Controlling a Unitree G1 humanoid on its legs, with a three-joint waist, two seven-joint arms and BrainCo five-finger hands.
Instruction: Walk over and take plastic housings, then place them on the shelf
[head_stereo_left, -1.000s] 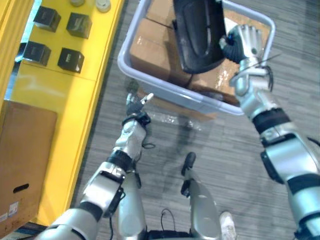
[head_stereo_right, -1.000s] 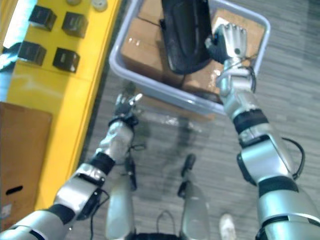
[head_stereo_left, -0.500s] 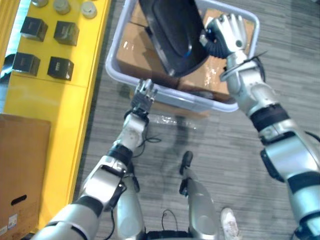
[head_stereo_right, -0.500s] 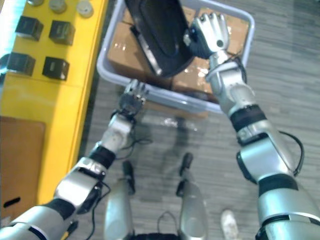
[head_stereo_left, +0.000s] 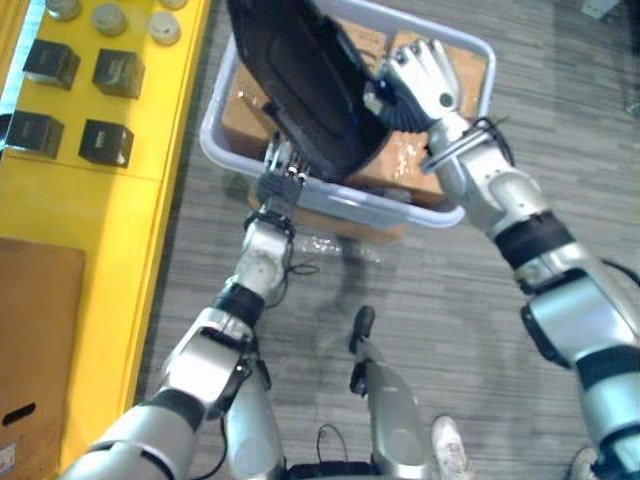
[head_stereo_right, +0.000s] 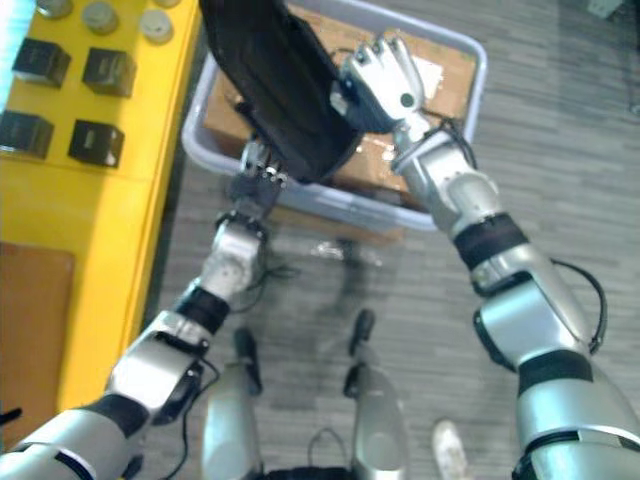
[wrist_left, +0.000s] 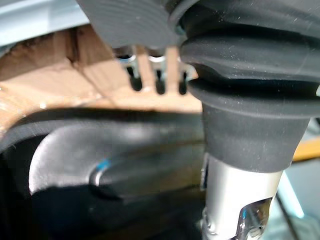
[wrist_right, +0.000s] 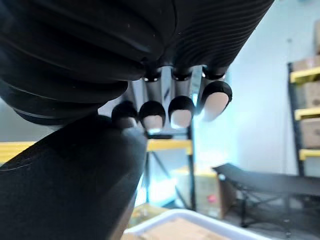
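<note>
Here, in the head views, the housing (head_stereo_left: 310, 90), a black curved shell, hangs tilted above the bin (head_stereo_left: 445, 212) at 12 o'clock. My right hand (head_stereo_left: 425, 75) clasps its 3 o'clock side with fingers hooked round the rim, so the weight hangs from that grip. My left hand (head_stereo_left: 280, 185) reaches up from 6 o'clock, fingers straight and unclenched, with the tips at the shell's low edge. I judge this a steadying prop, since a grip at one side leaves so broad a part free to swing. The bin holds taped cartons (head_stereo_left: 425, 150), and the housing rides high, likely to clear the bin's wall. The yellow shelf (head_stereo_left: 120, 230) lies at 9 o'clock and carries dark cubes (head_stereo_left: 105, 142) and round caps (head_stereo_left: 105, 17); its bare stretch nearer me looks a likely landing spot.

Hidden or doubtful:
- The housing's top runs off at 12 o'clock.
- Whether my left fingertips touch the edge or stand just beside it is hard to settle.
</note>
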